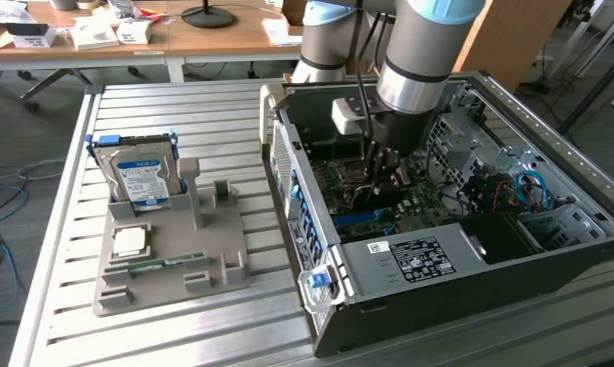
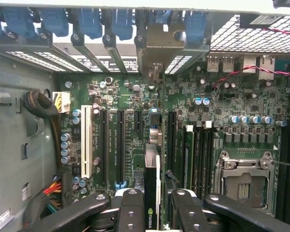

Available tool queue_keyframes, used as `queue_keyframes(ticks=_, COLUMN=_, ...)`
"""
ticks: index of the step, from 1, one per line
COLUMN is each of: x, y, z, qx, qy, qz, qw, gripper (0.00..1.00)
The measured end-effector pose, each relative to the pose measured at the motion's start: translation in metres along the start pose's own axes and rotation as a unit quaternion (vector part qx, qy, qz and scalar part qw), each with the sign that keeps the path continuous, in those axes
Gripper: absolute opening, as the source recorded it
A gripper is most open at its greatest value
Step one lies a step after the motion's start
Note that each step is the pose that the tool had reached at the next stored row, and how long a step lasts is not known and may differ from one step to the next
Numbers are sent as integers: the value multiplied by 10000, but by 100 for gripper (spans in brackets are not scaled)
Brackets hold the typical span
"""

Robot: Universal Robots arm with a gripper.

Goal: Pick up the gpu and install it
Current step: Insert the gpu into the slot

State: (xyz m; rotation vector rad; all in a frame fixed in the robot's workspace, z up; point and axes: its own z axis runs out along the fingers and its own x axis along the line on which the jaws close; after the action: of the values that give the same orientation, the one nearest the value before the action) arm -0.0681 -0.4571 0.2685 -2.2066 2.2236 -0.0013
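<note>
My gripper [image 1: 382, 177] reaches down into the open computer case [image 1: 419, 260], just above the motherboard [image 1: 409, 202]. It is shut on the gpu [image 2: 152, 181], which the wrist view shows edge-on: a thin card with a black cooler between the two black fingers [image 2: 130, 210]. The card's silver bracket [image 2: 157, 50] stands at the case's rear slot openings, beside the blue slot latches. The card hangs upright over the green motherboard [image 2: 130, 96], in line with the black expansion slots [image 2: 121, 145]. I cannot tell whether its edge touches a slot.
A grey fixture [image 1: 169, 252] on the slatted table holds a blue-labelled hard drive [image 1: 138, 172], a processor chip [image 1: 130, 241] and a RAM stick [image 1: 164, 262]. Inside the case are a white slot [image 2: 86, 147], a CPU socket [image 2: 244, 179] and cable bundles [image 1: 526, 191].
</note>
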Motion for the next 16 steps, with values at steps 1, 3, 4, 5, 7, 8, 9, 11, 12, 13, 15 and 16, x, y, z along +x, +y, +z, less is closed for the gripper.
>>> queue_keyframes(ticks=1, x=0, y=5, z=1, qx=0, qy=-1, qz=0, qw=10000, gripper=26)
queue_keyframes(ticks=3, x=0, y=7, z=1, qx=0, qy=0, qz=-1, qw=10000, gripper=26)
queue_keyframes(ticks=4, x=0, y=7, z=2, qx=0, qy=-1, qz=-1, qw=10000, gripper=26)
queue_keyframes(ticks=5, x=0, y=8, z=3, qx=0, qy=0, qz=-1, qw=10000, gripper=26)
queue_keyframes(ticks=7, x=0, y=13, z=15, qx=0, qy=-1, qz=0, qw=10000, gripper=26)
queue_keyframes(ticks=8, x=0, y=14, z=21, qx=0, qy=0, qz=0, qw=10000, gripper=26)
queue_keyframes(ticks=9, x=1, y=15, z=24, qx=0, qy=0, qz=0, qw=10000, gripper=26)
queue_keyframes(ticks=11, x=1, y=15, z=24, qx=-1, qy=1, qz=-1, qw=10000, gripper=26)
queue_keyframes(ticks=12, x=1, y=16, z=26, qx=-1, qy=0, qz=0, qw=10000, gripper=26)
queue_keyframes(ticks=13, x=0, y=18, z=28, qx=0, qy=0, qz=1, qw=10000, gripper=26)
queue_keyframes(ticks=15, x=0, y=26, z=30, qx=0, qy=0, qz=1, qw=10000, gripper=26)
queue_keyframes(ticks=16, x=-1, y=29, z=32, qx=0, qy=0, qz=0, qw=10000, gripper=26)
